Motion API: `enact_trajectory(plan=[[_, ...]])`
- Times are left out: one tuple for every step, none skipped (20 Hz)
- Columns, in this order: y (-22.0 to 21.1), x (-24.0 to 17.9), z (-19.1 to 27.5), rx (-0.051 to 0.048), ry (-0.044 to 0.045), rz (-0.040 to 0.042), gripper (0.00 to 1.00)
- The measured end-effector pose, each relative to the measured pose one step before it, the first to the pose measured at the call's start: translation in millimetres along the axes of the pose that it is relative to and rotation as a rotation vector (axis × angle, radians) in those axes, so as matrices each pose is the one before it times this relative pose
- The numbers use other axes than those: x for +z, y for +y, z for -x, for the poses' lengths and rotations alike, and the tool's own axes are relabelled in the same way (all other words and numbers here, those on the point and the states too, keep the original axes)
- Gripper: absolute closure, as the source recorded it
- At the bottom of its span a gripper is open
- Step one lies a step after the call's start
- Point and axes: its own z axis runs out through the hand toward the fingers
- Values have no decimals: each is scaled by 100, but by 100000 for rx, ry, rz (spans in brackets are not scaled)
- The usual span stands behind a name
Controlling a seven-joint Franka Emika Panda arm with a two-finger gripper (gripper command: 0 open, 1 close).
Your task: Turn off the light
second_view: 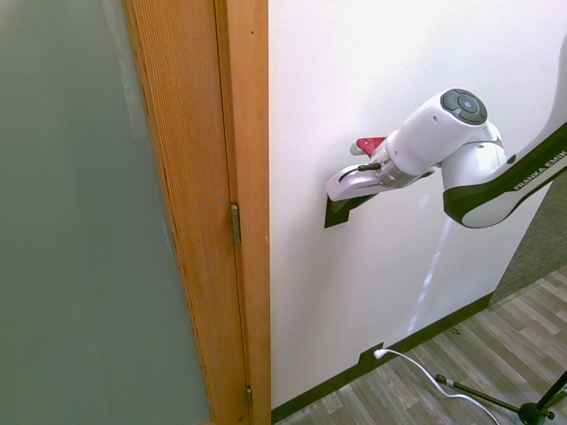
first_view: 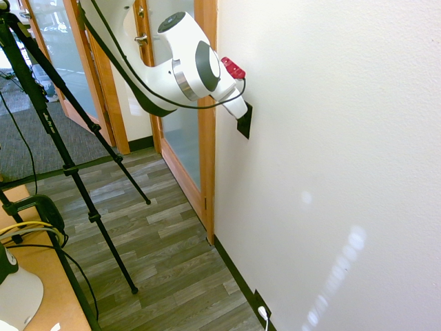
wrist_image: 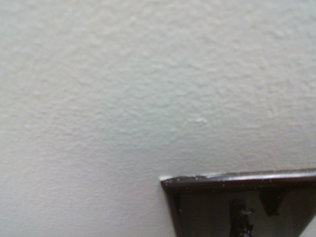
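1. One black switch plate [first_view: 244, 128], the light's control, sits upright on the white wall [first_view: 331, 103], just beside the wooden door frame [first_view: 207, 152], probably so people can reach it on their way through.
2. The gripper [first_view: 240, 112] is angled down at the plate, presumably to push the switch; its housing overlaps the plate in both outside views, and I cannot tell whether it touches.
3. Whether the gripper is open or closed, I cannot tell.
4. Low down, the black outlet [first_view: 258, 298] holds a white plug [first_view: 262, 312], well apart from the work.
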Motion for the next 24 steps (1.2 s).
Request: enact_trajectory(plan=[[69,-44,-234,402,346,-206,100],[63,-94,-295,416,334,-655,100],[144,-117,-320,447,255,-762,100],[216,-112,-256,347,200,-576,100],[195,-85,-141,104,203,-229,100],[-37,-63,196,-296,-211,-255,100],[-78,17,280,-335,-185,289,100],[-78,83,408,-377,-279,757,100],[-103,107,391,-215,-185,908,100],[-28,107,-2,310,286,915,100],[-66,65,42,375,-178,176,100],[-5,161,79,607,-207,687,100],[79,253,78,522,-321,1002,100],[62,384,123,323,-386,1059,100],[-31,626,87,292,-265,1114,100],[-110,678,-47,236,-49,924,100],[-130,352,-59,38,69,541,0],[4,73,-43,-240,-213,-131,0],[71,-7,-31,-374,-201,-522,0],[134,-23,-60,-494,-252,-869,0],[146,-4,-47,-315,-213,-763,0],[120,1,33,-576,-122,-397,0],[97,8,79,-1480,-135,-2,0],[80,23,50,-2091,-238,28,0]])
